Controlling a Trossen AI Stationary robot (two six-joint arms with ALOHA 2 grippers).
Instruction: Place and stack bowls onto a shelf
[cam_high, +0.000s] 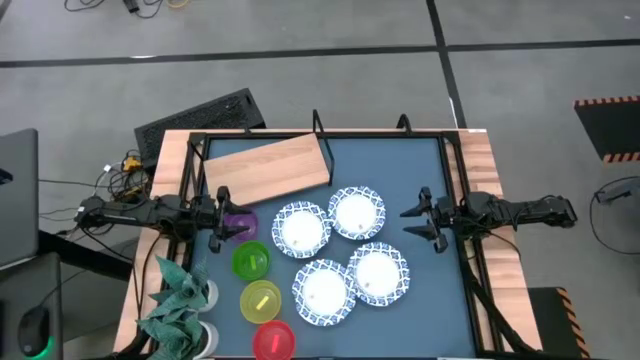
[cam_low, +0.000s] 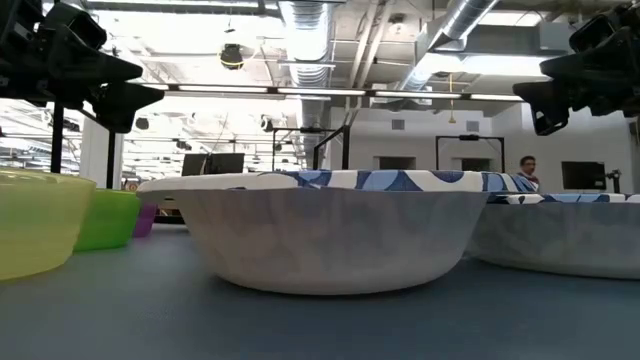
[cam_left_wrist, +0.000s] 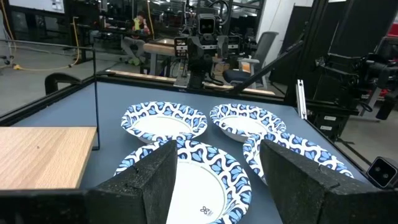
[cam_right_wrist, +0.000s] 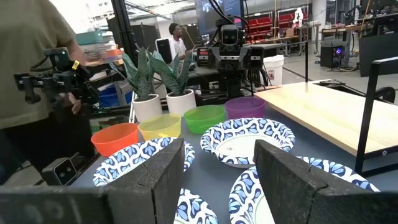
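Your left claw (cam_high: 222, 215) hovers at the left side of the table (cam_high: 420, 300), its fingers spread with nothing between them, right above the purple bowl (cam_high: 240, 224). Your right claw (cam_high: 424, 217) hangs at the right side, also spread and empty, pointing toward the patterned bowls.

The four blue-rimmed white bowls sit in a tight cluster mid-table. One (cam_high: 301, 229) lies nearest the left claw, another (cam_high: 357, 212) sits just beside it toward the back, a third (cam_high: 378, 273) sits nearer the right side, and the fourth (cam_high: 324, 291) is toward the front. Their rims look close to touching, though you cannot tell whether they really meet.

The small plain bowls run in a line along the left. In front of the purple one come the green bowl (cam_high: 251, 261), the yellow bowl (cam_high: 261, 301) and the red bowl (cam_high: 273, 341) at the front edge.

The shelf (cam_high: 265, 166) lies at the back left, its wooden board bare and slightly skewed. The leafy plant (cam_high: 178, 299) stands in white pots at the front left corner.
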